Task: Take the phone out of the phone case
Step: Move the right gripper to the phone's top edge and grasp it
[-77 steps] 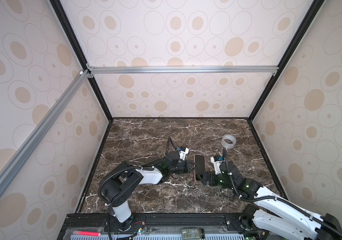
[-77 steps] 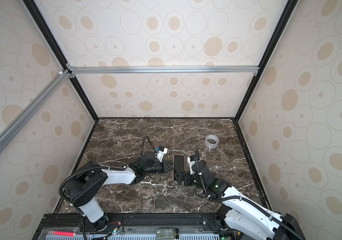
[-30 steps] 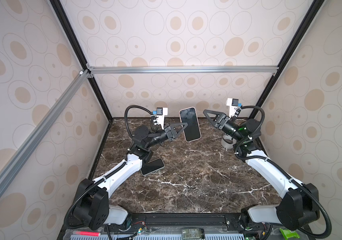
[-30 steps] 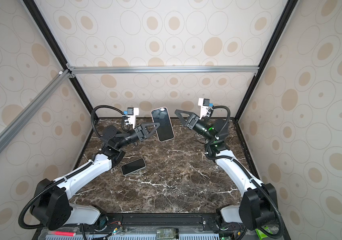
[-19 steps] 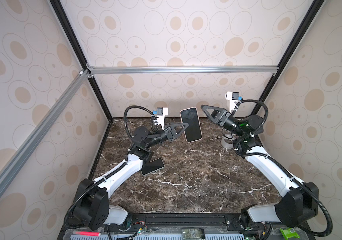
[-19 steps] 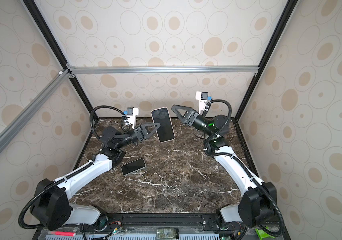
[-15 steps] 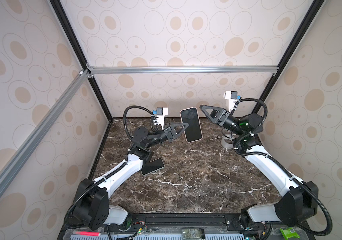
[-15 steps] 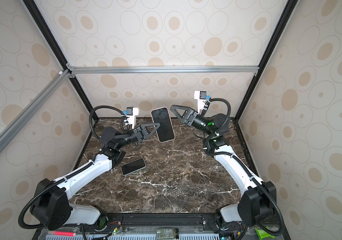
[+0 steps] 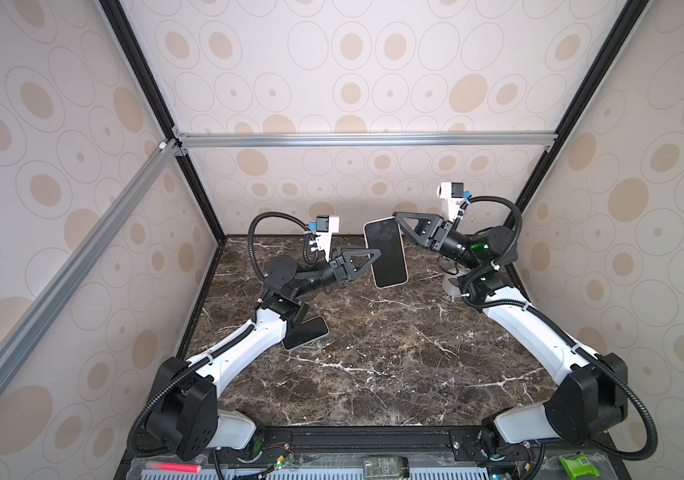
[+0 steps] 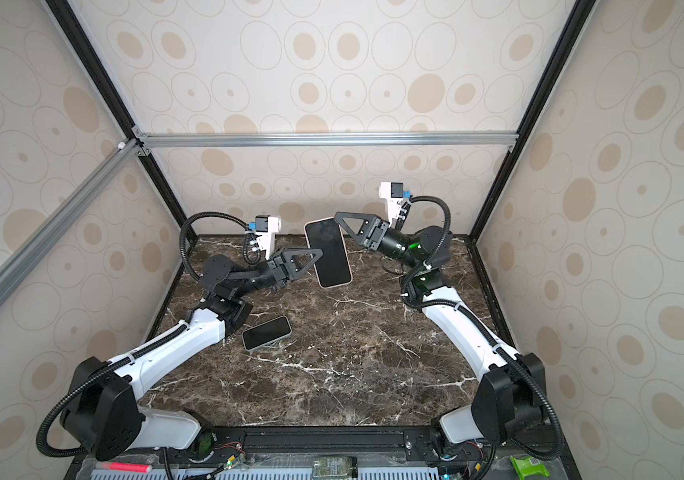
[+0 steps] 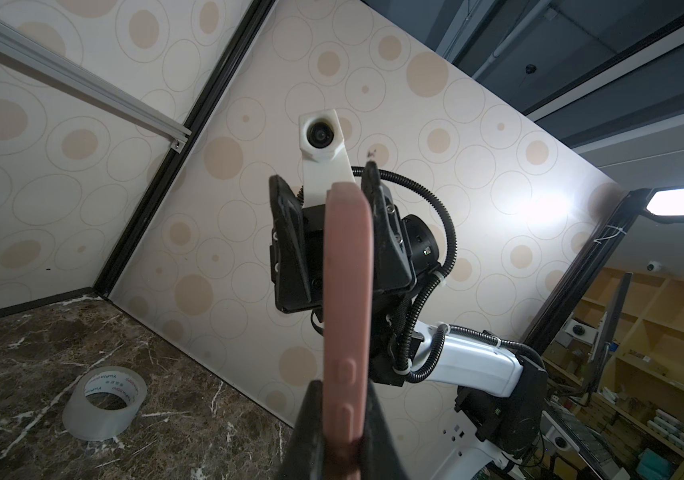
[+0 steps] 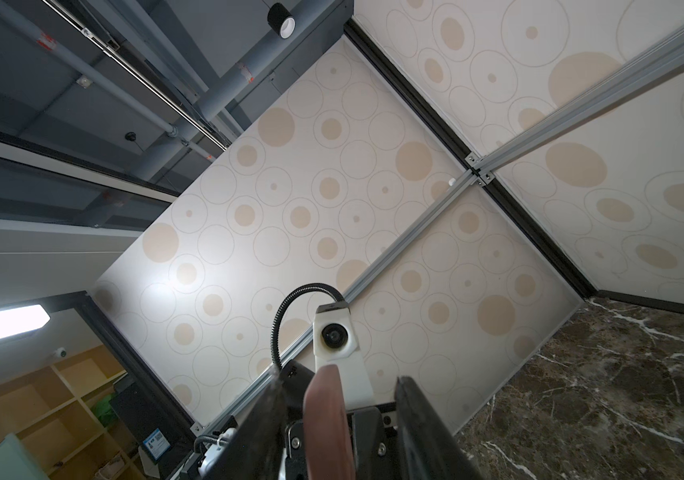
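The phone (image 9: 386,253) (image 10: 329,253), dark screen up, sits in a pink phone case (image 11: 348,291) and hangs in the air above the back of the table. My left gripper (image 9: 377,251) (image 10: 320,251) (image 11: 342,399) is shut on the case's long left edge, by the side buttons. My right gripper (image 9: 396,215) (image 10: 338,215) (image 12: 346,374) is at the phone's far upper corner. Its jaws stand on either side of the pink case (image 12: 325,415), with a gap showing on one side.
A second dark phone (image 9: 305,332) (image 10: 266,332) lies flat on the marble table (image 9: 373,353), partly under my left arm. A roll of clear tape (image 11: 103,409) (image 9: 452,286) stands at the back right beneath my right arm. Patterned walls enclose three sides.
My right gripper has risen until its jaws straddle the phone's upper corner, and the jaws have narrowed. My left gripper has lifted the cased phone high above the table.
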`<state>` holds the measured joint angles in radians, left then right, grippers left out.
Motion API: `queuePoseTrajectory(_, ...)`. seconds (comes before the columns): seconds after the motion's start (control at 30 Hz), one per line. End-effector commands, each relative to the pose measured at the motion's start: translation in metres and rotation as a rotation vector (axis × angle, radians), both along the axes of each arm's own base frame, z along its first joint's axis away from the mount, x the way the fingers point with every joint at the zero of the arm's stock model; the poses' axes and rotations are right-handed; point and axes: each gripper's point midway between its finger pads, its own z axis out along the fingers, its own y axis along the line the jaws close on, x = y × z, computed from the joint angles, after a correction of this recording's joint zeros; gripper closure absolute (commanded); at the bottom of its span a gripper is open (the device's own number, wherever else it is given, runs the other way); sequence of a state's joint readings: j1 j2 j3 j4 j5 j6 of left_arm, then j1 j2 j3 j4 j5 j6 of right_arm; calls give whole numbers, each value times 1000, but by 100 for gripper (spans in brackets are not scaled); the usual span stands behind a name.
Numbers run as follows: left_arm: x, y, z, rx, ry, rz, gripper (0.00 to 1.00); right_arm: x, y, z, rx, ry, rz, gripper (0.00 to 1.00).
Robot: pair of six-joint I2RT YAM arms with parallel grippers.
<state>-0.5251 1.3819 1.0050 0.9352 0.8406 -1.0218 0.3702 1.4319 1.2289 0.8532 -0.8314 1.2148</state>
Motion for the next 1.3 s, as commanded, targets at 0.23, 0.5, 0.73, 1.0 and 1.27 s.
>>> queuePoseTrajectory(0.23,-22,7,46,-87,-130,-23,100,-11,4,15,57,8,41,64)
queuePoseTrajectory(0.5,-23,7,46,-82,-138,-18,100,-13,10,13,82,68,77,75)
queuePoseTrajectory(0.73,-18,4,45,-57,-164,-10,100,-22,17,8,106,140,103,90)
queuePoseTrajectory(1.0,-8,7,44,-15,-236,3,100,-36,4,25,200,204,123,94)
queuePoseTrajectory(1.27,2,2,40,5,-241,10,100,-48,2,40,279,229,172,90)
